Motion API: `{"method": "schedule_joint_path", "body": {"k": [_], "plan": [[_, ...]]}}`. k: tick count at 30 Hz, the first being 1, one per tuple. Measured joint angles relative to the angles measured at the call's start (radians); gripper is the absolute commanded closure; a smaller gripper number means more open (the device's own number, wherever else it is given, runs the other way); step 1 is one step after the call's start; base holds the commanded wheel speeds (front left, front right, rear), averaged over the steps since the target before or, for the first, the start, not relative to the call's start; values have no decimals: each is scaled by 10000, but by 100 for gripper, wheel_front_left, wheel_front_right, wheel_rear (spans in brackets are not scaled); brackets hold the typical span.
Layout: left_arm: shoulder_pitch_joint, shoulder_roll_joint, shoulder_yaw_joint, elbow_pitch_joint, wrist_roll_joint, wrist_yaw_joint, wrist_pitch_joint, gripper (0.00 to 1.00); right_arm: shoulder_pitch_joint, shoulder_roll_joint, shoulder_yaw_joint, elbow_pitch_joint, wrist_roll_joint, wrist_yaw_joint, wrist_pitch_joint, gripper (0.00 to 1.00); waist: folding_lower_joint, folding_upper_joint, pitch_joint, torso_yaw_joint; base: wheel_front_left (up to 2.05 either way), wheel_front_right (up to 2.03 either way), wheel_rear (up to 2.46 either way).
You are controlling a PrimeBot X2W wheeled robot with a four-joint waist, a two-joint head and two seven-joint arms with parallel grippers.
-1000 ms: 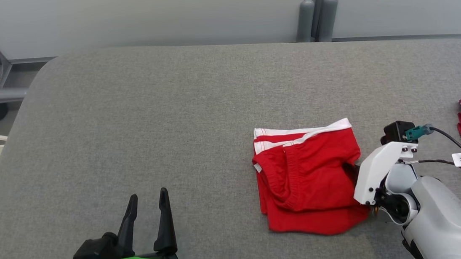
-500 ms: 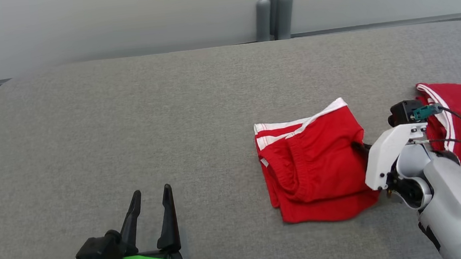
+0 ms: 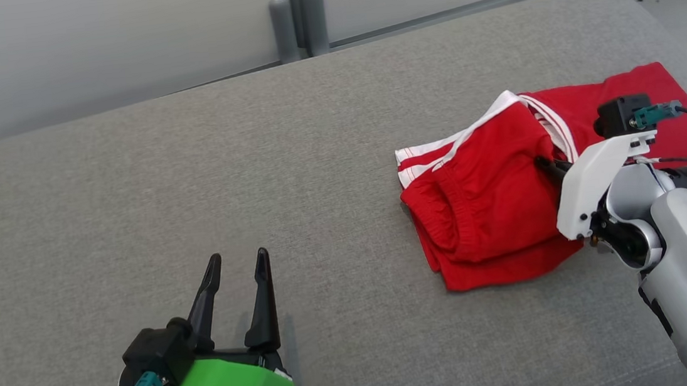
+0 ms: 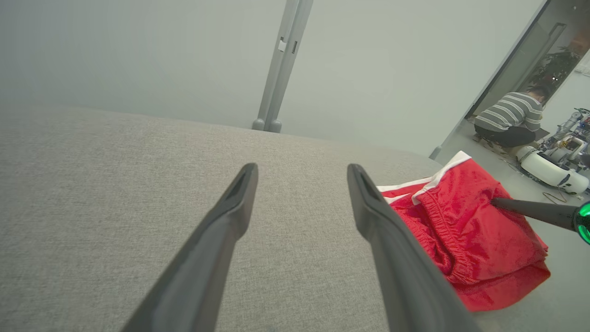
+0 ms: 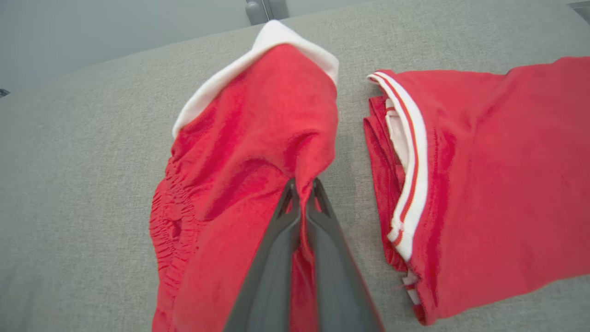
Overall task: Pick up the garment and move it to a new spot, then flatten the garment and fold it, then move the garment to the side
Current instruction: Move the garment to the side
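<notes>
The garment (image 3: 483, 198) is a folded pair of red shorts with a white waistband, held up just above the grey padded table (image 3: 254, 182); it also shows in the left wrist view (image 4: 465, 226) and the right wrist view (image 5: 249, 152). My right gripper (image 3: 544, 164) is shut on the garment's right edge, and the red cloth is pinched between its two fingertips (image 5: 303, 191). My left gripper (image 3: 237, 263) stands open over bare table at the lower left, well apart from the garment, with nothing between its fingers (image 4: 299, 170).
A second red garment with white striped trim (image 3: 625, 103) lies close to the right of the held one (image 5: 488, 175), near the table's rounded right end. A grey post (image 3: 294, 8) stands behind the table. A crouching person (image 4: 511, 120) is far off on the floor.
The head camera has swung to the right, bringing the second red garment further into view. My right gripper has carried the folded garment towards that second one. The left gripper stays open.
</notes>
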Motion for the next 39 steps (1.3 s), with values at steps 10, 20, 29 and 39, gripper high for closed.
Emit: {"method": "schedule_joint_path", "body": {"k": [10,20,29,39], "plan": [[-489,130,-46,71,176,-2,31,0,-424,253,-121,-276,-322,0,54,100,0,0,565,-1409,0,0,0],[-573,228,-13,77,176,58,71,0,-853,458,-150,-138,-424,0,-155,100,0,0,742,-1517,0,0,0],[-515,261,21,-23,144,142,71,0,-1289,-119,-48,-579,-512,0,234,100,0,0,612,-1314,0,0,0],[-412,320,-35,-148,130,146,77,0,-1369,-1298,-117,-911,-882,0,746,100,0,0,621,-1123,0,0,0]]}}
